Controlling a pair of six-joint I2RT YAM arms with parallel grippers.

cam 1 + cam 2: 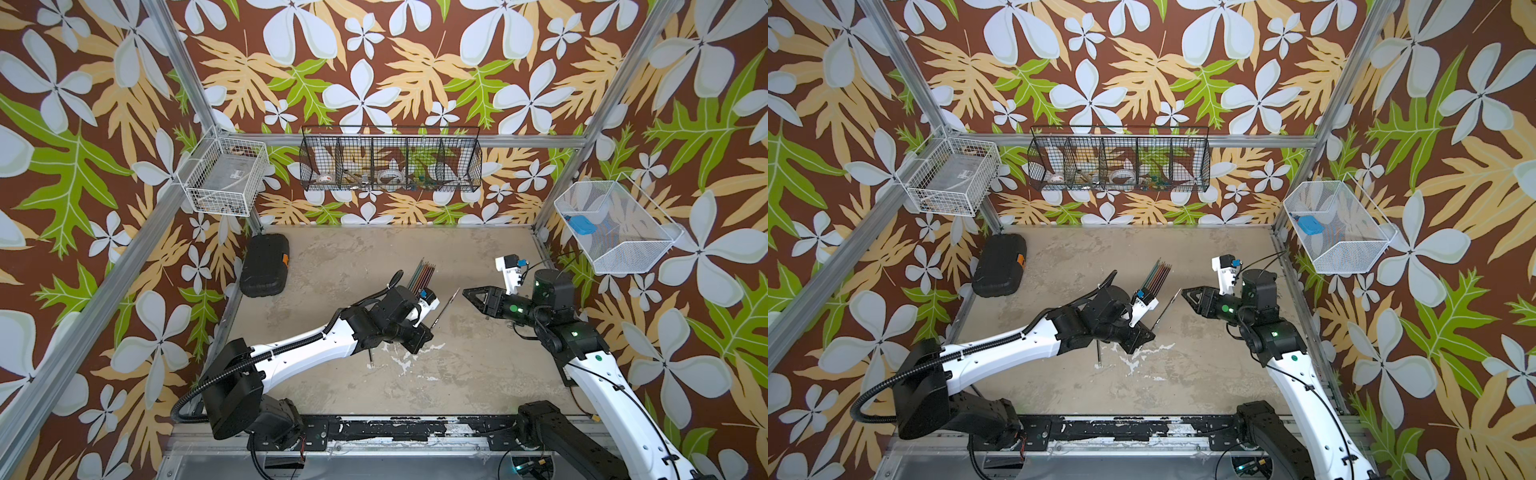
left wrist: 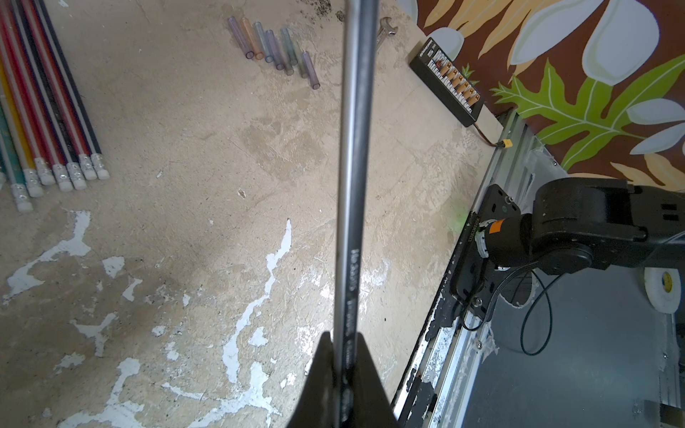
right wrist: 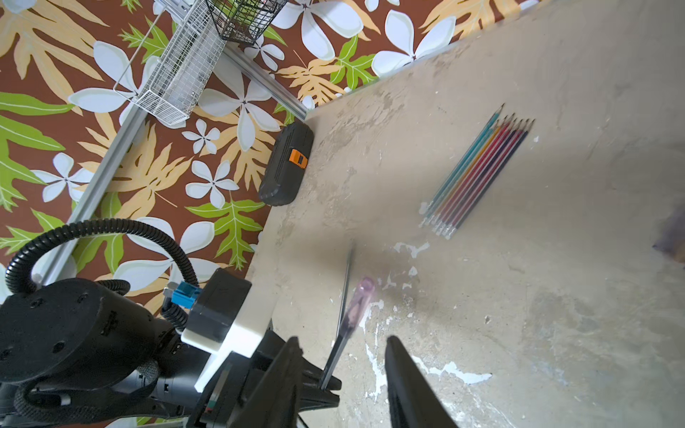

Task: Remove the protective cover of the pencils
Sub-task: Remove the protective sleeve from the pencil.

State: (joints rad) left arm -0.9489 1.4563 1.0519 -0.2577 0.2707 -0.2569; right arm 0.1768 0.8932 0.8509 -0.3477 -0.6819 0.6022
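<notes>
Left gripper [image 2: 346,342] — clamped on one dark pencil [image 2: 356,148], tip near the Right gripper [image 3: 344,340], whose jaws stand apart, holding nothing. Blurred purple cap [image 3: 357,302] beside that pencil. Other pencils [image 3: 478,174] — neat row on the table [image 2: 185,259]. Loose caps [image 2: 276,50] clustered apart.

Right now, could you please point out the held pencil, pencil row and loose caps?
held pencil [image 2: 356,148], left wrist view, mid-shaft.
pencil row [image 3: 479,176], right wrist view, mid-shafts.
loose caps [image 2: 273,46], left wrist view, centre tube.
</notes>
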